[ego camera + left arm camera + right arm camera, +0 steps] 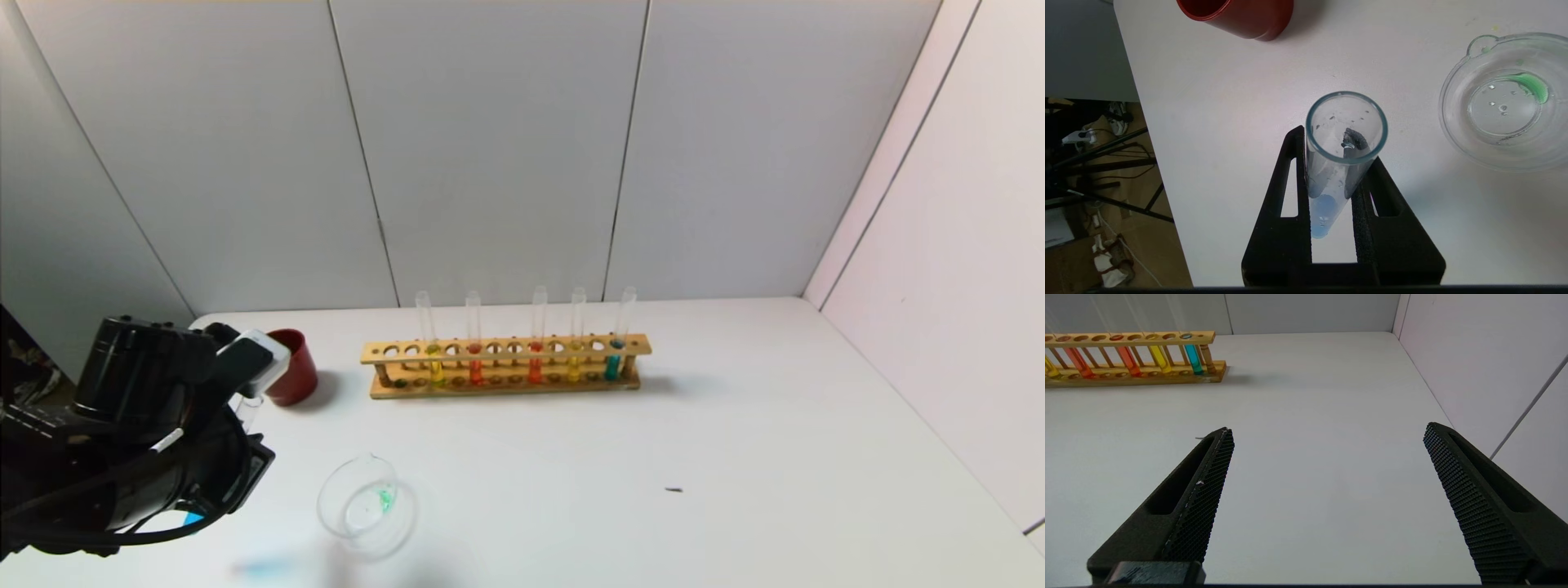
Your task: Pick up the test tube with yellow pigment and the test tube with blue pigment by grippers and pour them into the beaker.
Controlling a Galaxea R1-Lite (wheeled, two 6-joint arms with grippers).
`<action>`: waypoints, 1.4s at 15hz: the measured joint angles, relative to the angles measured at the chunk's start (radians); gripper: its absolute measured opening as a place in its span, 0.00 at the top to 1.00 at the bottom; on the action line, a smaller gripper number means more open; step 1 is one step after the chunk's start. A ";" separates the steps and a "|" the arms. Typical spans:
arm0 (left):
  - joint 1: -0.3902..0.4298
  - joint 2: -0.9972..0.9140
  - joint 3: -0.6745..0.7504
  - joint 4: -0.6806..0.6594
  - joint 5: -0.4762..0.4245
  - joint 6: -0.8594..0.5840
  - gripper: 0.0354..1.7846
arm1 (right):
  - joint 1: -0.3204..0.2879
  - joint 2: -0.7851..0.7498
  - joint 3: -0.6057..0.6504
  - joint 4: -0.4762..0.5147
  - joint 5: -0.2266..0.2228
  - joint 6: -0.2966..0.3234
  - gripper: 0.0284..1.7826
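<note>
White table (735,425) filling the lower half of the head view. Wooden rack (506,365) at centre, five tubes upright, among them a tube with yellow liquid (575,335) and one with cyan liquid (618,333). Left gripper (1337,163) at lower left of the head view, pressed together on the test tube with blue pigment (1337,159), faint blue film at its bottom. Right gripper (1327,465) spread wide over bare table. Beaker (366,505) at lower centre-left, green smear inside. Red cup (291,377) at left of the rack.
</note>
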 joint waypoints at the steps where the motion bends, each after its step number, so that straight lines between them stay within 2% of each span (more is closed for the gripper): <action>1: -0.006 0.029 -0.004 0.000 0.017 0.023 0.83 | 0.000 0.000 0.000 0.000 0.000 0.000 0.05; 13: -0.192 0.268 -0.040 0.008 0.202 0.104 0.83 | 0.000 0.000 0.000 0.000 0.000 0.000 0.05; 18: -0.243 0.320 -0.047 0.022 0.230 0.143 0.83 | 0.000 0.000 0.000 0.000 0.000 0.000 0.05; 21: -0.268 0.325 -0.058 0.085 0.233 0.150 0.83 | 0.000 0.000 0.000 0.000 0.000 0.000 0.05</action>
